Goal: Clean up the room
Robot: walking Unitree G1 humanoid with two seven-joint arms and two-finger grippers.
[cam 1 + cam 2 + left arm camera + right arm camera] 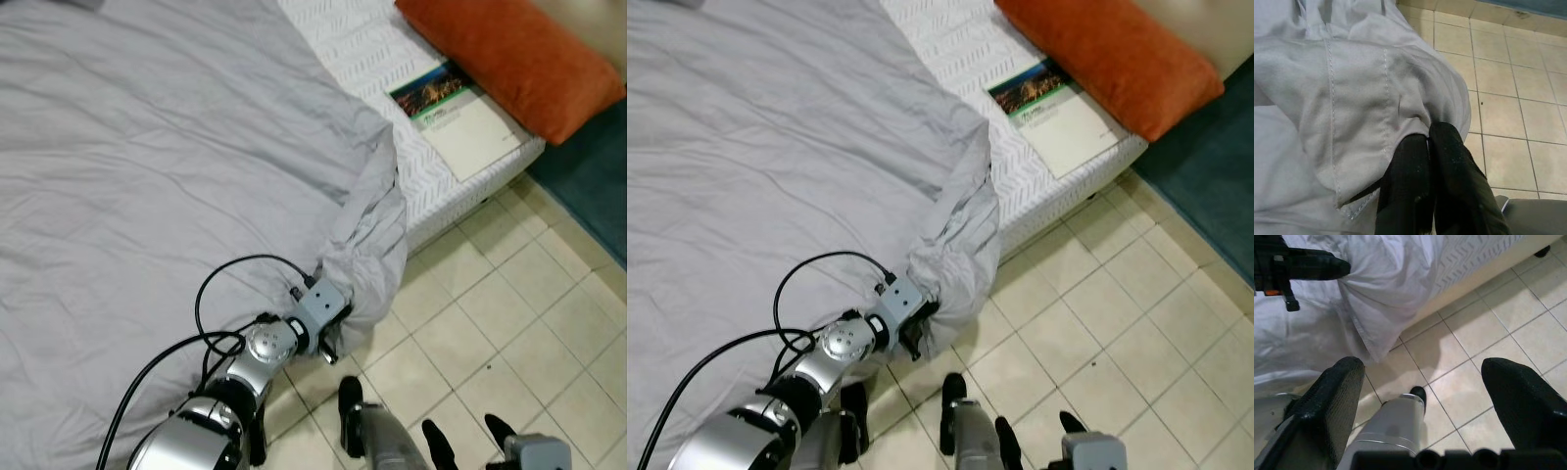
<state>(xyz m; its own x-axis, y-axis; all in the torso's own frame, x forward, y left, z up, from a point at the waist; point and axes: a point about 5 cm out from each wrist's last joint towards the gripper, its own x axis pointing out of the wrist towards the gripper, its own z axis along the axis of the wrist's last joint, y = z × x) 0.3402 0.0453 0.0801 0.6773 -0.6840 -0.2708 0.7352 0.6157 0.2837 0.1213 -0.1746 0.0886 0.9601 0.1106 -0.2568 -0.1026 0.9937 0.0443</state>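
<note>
- Duvet [147,176] is covering most of the bed, its bunched corner drooping over the bed's side edge toward the floor.
- We are clenching our left pincer [1427,147] on that corner, likely to straighten it.
- Our right pincer [1422,396] is hanging released above the tiles.

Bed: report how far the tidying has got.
Done: the grey duvet already lies spread over most of the bed. In hand: the left gripper is shut on the duvet's corner, bunched at the mattress edge and hanging toward the tiled floor. The right gripper hangs open above the floor. Left: a book beside the orange pillow.
</note>
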